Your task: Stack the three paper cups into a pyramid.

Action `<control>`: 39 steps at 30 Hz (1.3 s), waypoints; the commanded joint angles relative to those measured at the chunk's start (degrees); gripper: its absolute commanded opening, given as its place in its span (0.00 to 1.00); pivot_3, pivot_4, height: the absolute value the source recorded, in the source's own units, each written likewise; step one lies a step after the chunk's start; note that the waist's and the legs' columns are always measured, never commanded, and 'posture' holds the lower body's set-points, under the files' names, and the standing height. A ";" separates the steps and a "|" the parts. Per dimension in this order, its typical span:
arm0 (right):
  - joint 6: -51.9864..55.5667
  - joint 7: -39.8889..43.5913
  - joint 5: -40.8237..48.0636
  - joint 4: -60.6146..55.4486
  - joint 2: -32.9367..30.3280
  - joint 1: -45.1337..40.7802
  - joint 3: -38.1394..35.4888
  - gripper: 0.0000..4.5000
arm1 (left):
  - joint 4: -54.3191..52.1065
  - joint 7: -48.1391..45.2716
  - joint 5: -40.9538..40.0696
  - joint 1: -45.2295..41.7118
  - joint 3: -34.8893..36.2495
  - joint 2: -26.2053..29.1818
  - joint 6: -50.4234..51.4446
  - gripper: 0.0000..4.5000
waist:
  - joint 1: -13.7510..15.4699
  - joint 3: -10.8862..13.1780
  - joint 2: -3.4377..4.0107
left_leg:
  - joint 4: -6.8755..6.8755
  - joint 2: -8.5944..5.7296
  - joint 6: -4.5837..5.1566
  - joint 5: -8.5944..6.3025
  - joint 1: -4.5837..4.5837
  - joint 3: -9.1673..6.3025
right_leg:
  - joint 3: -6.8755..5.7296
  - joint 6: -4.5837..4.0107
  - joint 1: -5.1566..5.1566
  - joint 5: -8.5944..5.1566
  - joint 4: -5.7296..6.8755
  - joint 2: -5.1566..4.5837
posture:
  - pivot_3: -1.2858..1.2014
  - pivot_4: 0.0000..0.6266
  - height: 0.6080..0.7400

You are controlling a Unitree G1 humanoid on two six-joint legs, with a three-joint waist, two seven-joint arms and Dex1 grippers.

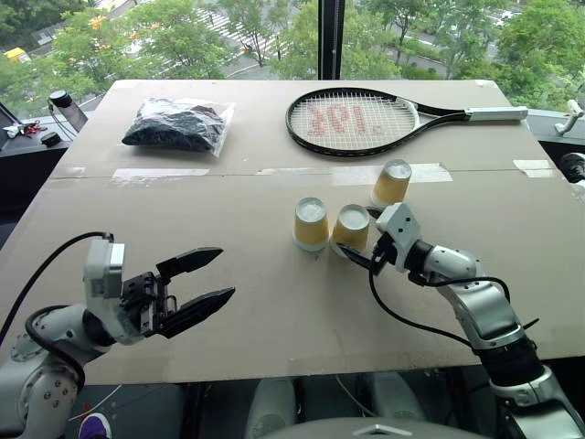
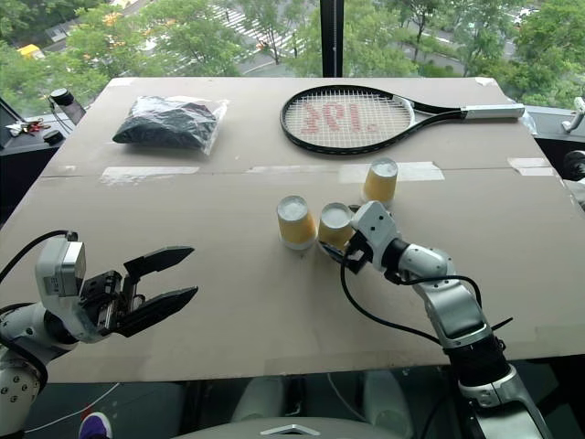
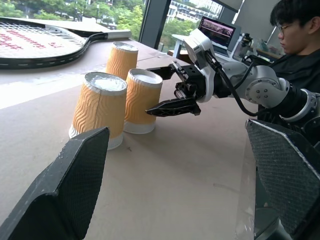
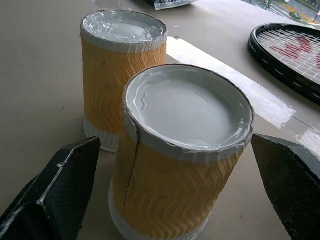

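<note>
Three paper cups stand upside down on the brown table (image 1: 274, 302). Two of them are side by side at the middle: the left cup (image 1: 311, 224) and the middle cup (image 1: 351, 229). A little behind them, to the right, the third cup (image 1: 392, 182) sits beside a tape strip. My right gripper (image 1: 358, 236) is open, with one finger on each side of the middle cup (image 4: 180, 165) and a gap showing on both sides. That cup's ribbed side has a crease. My left gripper (image 1: 224, 272) is open and empty near the front left, pointing toward the cups.
A tennis racket (image 1: 356, 121) lies at the back of the table behind the cups. A black bundle in a clear bag (image 1: 175, 123) sits at the back left. In the left wrist view a person (image 3: 295, 45) sits past the table's right side by a laptop (image 3: 217, 32).
</note>
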 commanded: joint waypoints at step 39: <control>6.14 -1.63 5.64 20.99 -1.05 -25.05 -14.53 0.48 | -4.10 5.59 -5.03 0.46 2.09 -2.37 -0.55 1.00 | -1.13 0.20 0.03 | -0.40 0.01 -0.03 0.01 -0.12 0.53 | 0.34 0.12 -0.51 0.07 -0.01 0.01 | 0.52 0.24 1.00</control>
